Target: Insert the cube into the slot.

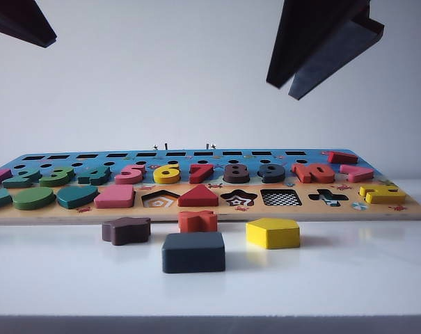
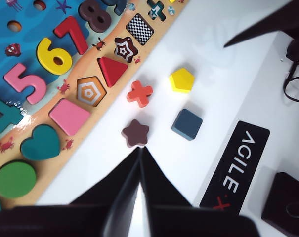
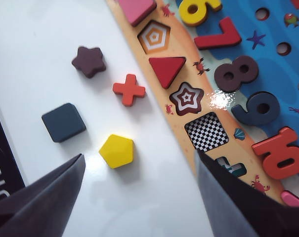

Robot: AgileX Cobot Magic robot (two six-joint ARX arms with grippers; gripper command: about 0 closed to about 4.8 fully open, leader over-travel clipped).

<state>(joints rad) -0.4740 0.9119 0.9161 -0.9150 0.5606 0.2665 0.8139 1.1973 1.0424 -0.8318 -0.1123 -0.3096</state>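
Overhead, left gripper (image 2: pixel 141 148) fingers pressed together, right gripper (image 3: pixel 139 163) fingers spread, both cropped above cube (image 1: pixel 193 252).

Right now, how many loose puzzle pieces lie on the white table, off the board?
4, all in front of the puzzle board: the brown star leftmost, the orange cross nearest the board, the yellow pentagon rightmost, the dark navy cube nearest the camera. None seems hidden.

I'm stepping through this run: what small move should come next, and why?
Probably lower the open right gripper toward the cube: it lies loose on the table, the slot is empty, and the left gripper is shut.
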